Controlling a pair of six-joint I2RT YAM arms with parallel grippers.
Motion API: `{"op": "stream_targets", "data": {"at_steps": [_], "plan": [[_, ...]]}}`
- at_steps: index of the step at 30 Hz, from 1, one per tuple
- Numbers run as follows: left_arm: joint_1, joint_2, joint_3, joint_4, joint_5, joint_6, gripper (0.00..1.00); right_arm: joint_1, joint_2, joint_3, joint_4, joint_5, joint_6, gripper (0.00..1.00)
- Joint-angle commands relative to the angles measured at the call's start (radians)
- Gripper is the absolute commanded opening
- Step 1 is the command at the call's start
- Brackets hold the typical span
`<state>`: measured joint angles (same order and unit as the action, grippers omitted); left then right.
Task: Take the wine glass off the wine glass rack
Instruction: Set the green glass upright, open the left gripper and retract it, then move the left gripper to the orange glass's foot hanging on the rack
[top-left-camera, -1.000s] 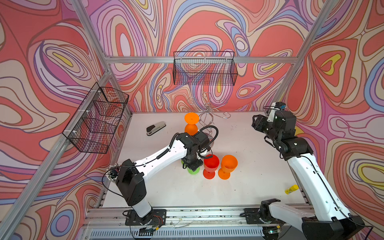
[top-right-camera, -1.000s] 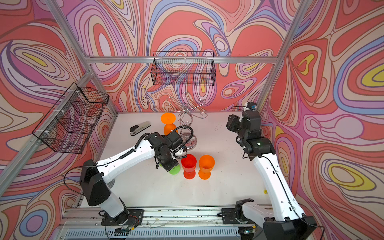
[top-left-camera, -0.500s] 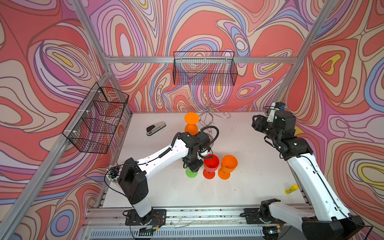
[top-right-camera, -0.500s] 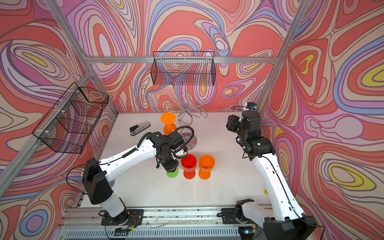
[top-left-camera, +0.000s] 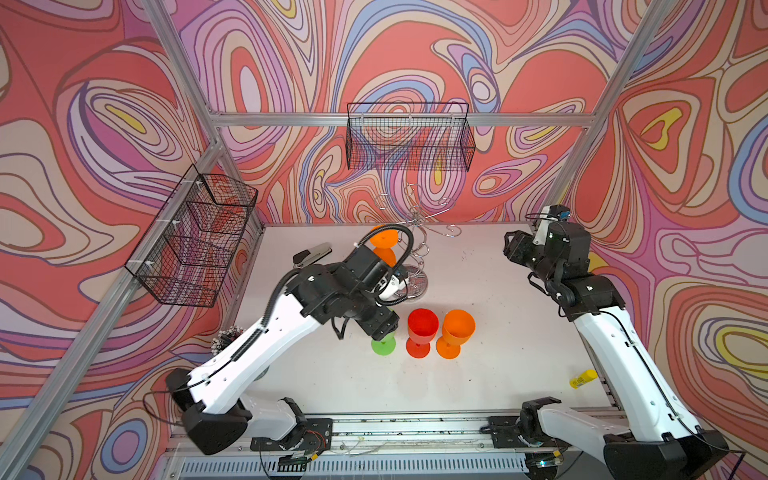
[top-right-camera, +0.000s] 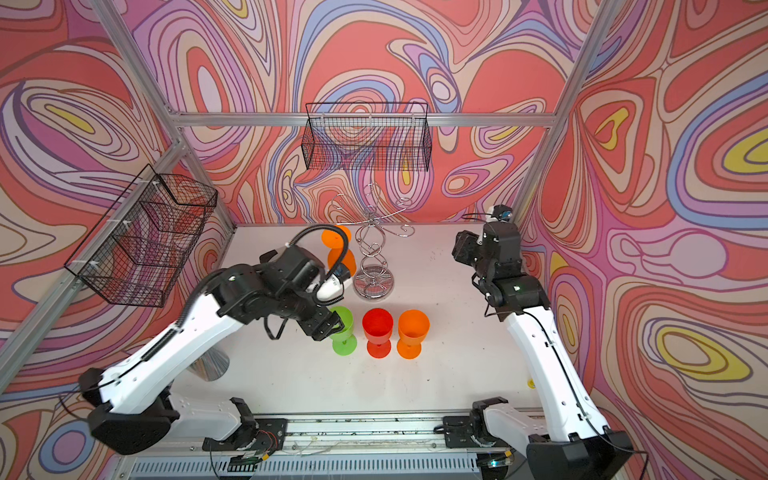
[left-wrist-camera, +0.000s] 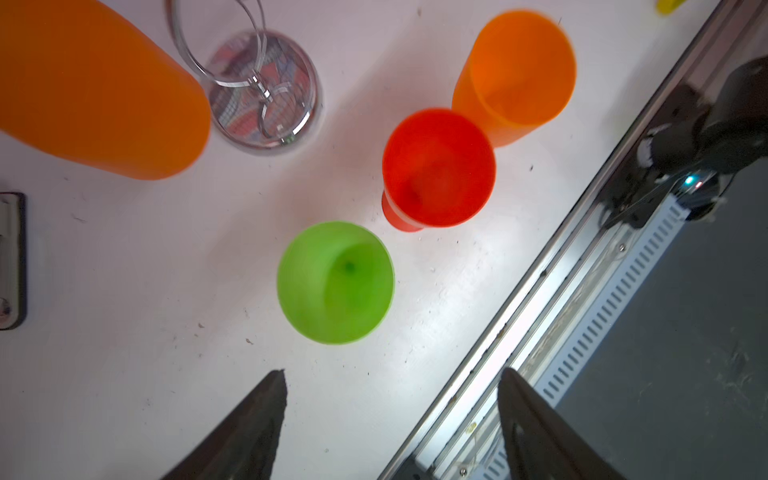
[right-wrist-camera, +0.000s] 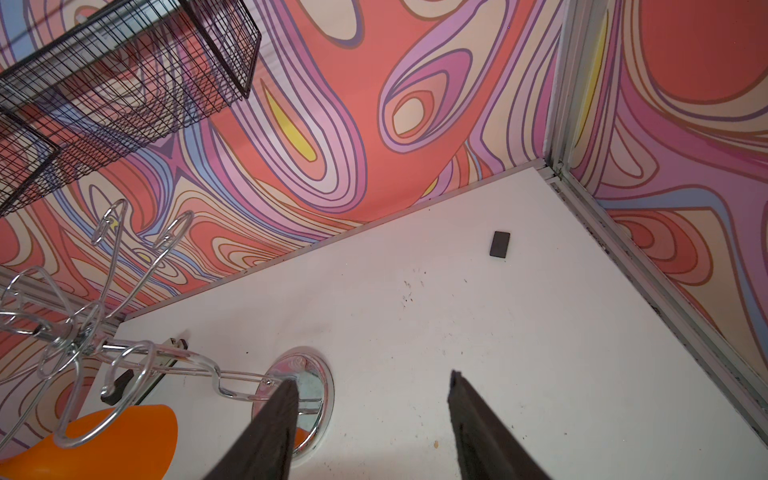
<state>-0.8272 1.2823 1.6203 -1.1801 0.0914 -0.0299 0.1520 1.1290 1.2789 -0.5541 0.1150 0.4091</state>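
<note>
At the left wall we see a black wire-mesh basket (top-left-camera: 195, 245); near it a dark stapler (top-left-camera: 311, 254) lies flat on the matt white table (top-left-camera: 498, 332). Three smooth plastic glasses stand upright in a close row: green glass (top-right-camera: 347, 328), red glass (top-right-camera: 377, 328), orange glass (top-right-camera: 412, 330), each a cup on a short stem and round foot. Behind them stands the rack (top-right-camera: 372, 284), shiny chrome wire with a spiral stem, disc base and curled arms. A fourth, the orange hung glass (top-right-camera: 332, 237), hangs from an arm on its left, foot up. A second ago the left gripper (left-wrist-camera: 392, 371) was pinched low at the green glass; now its dark pointed fingers (left-wrist-camera: 257, 428) stand wide apart above it with nothing between, and the glass stands free. The right gripper (right-wrist-camera: 372, 378) has not moved, jaws parted and empty, up near the right wall. Bare table lies in front of the row and to its right, where a yellow tube (top-left-camera: 582, 379) lies at the edge.
</note>
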Motion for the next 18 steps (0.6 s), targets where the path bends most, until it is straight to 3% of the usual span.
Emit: {"op": "stream_targets", "data": {"at_steps": [1, 8, 11, 13, 16, 18], "plan": [[0.062, -0.139, 0.017, 0.135, 0.027, -0.115, 0.76, 0.001, 0.0, -0.014, 0.01, -0.006, -0.002, 0.61], [0.399, -0.34, -0.164, 0.519, 0.352, -0.386, 0.78, 0.002, 0.002, -0.02, 0.02, -0.03, 0.012, 0.61], [0.536, -0.336, -0.232, 0.678, 0.531, -0.562, 0.76, 0.001, -0.007, -0.018, 0.014, -0.028, 0.012, 0.61], [0.62, -0.318, -0.317, 0.869, 0.667, -0.752, 0.73, 0.002, -0.016, -0.02, 0.009, -0.022, 0.008, 0.61], [0.695, -0.277, -0.45, 1.191, 0.773, -1.019, 0.68, 0.002, -0.027, -0.02, 0.0, -0.011, 0.003, 0.61], [0.703, -0.244, -0.478, 1.229, 0.778, -1.059, 0.67, 0.001, -0.033, -0.021, -0.004, -0.003, 0.0, 0.61]]}}
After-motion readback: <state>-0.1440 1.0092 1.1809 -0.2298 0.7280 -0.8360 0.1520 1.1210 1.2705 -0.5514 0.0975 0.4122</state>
